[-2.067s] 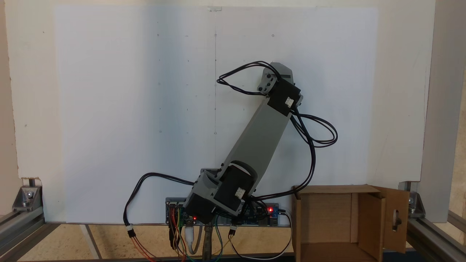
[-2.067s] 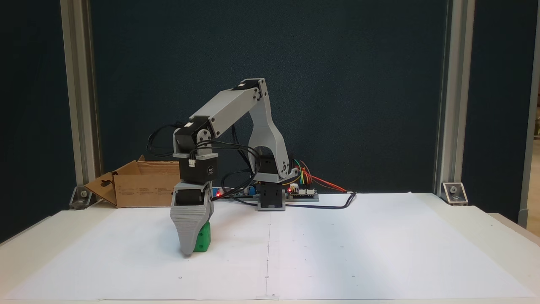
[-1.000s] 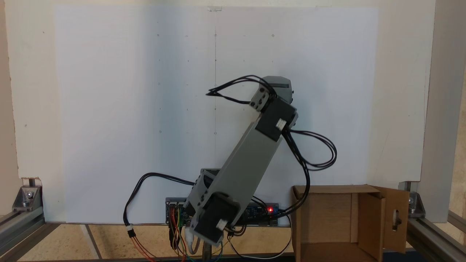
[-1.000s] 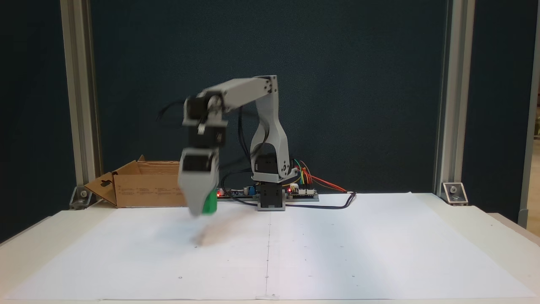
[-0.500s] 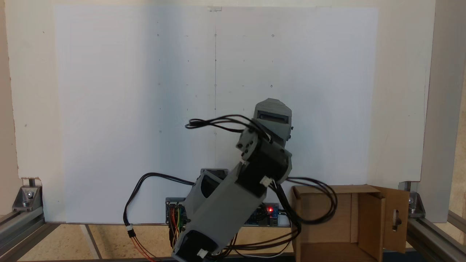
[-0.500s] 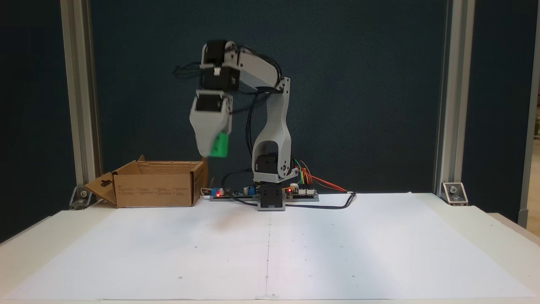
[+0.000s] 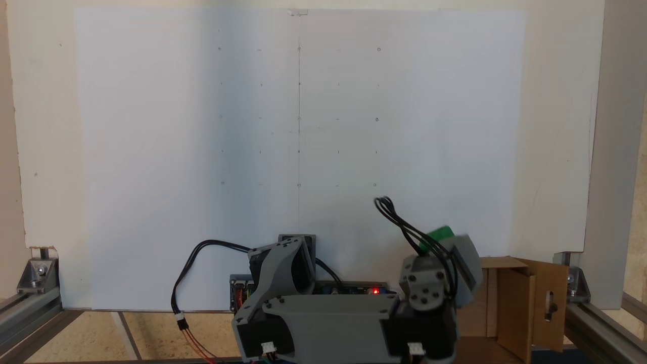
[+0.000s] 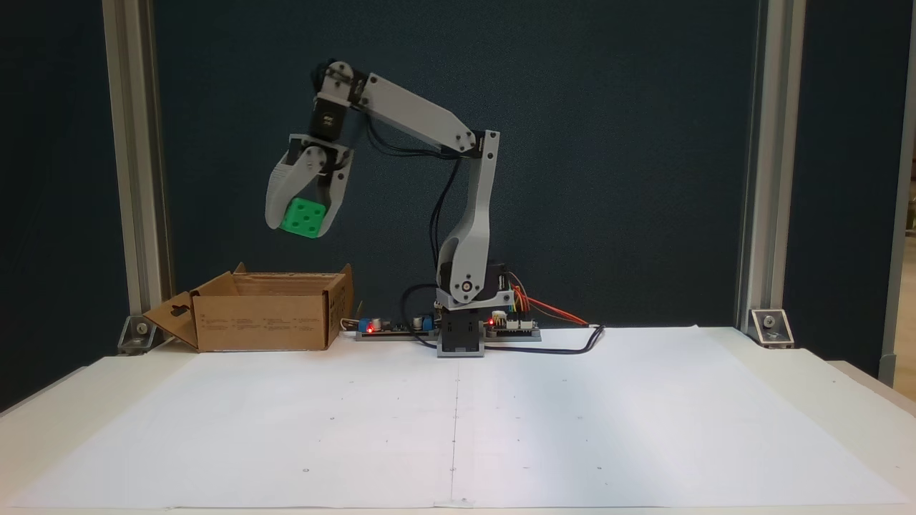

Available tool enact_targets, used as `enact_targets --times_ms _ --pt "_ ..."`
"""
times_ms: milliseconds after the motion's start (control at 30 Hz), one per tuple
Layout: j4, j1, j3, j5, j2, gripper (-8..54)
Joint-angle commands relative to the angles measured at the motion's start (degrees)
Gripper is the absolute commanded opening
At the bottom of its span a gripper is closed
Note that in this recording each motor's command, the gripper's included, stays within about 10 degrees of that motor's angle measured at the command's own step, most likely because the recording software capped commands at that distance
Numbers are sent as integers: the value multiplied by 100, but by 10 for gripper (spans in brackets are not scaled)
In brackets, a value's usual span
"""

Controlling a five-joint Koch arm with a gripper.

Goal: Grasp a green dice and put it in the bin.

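step in hand: i carry the green dice (image 8: pixel 304 217) toward the bin (image 8: pixel 265 322); the grasp looks done, the drop is not.
end effector: my end effector (image 8: pixel 304 227) is closed on the green dice, one jaw on each side of it, tips pointing down and a little tilted.
dice versus end effector: the dice sits low between the jaws, near the tips, with a pipped face turned to the front fixed view; in the fixed view from above, a green corner (image 7: pixel 438 235) peeks out beside my end effector (image 7: pixel 455 250).
dice versus bin: high above the bin, well apart from it; seen from the front, it hangs over the bin's right part; from above, it looks close to the box's upper-left corner, so i judge it is not yet safely over the opening.
bin: open cardboard box on the table (image 8: pixel 644 400) beside my base, flaps out, one flap with a keyhole cut-out (image 7: pixel 550 303).
how to do it well: i hold the squeeze steady, swing further until the dice is over the middle of the opening, lower toward the rim, then open.
risk: opening here may bounce the dice off the wall or a flap.
cables: my loose black cables (image 7: pixel 404 227) loop near the dice; i keep them off the flaps.
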Motion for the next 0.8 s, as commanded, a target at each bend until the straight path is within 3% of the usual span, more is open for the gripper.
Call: enact_targets --times_ms 0,267,700,767 --pt "-246 527 -343 264 -105 115" --pt "-1397 2118 -343 229 -923 115" --pt "-2558 2927 -343 -220 -2443 115" --pt "-2558 2988 -343 -202 -2505 284"
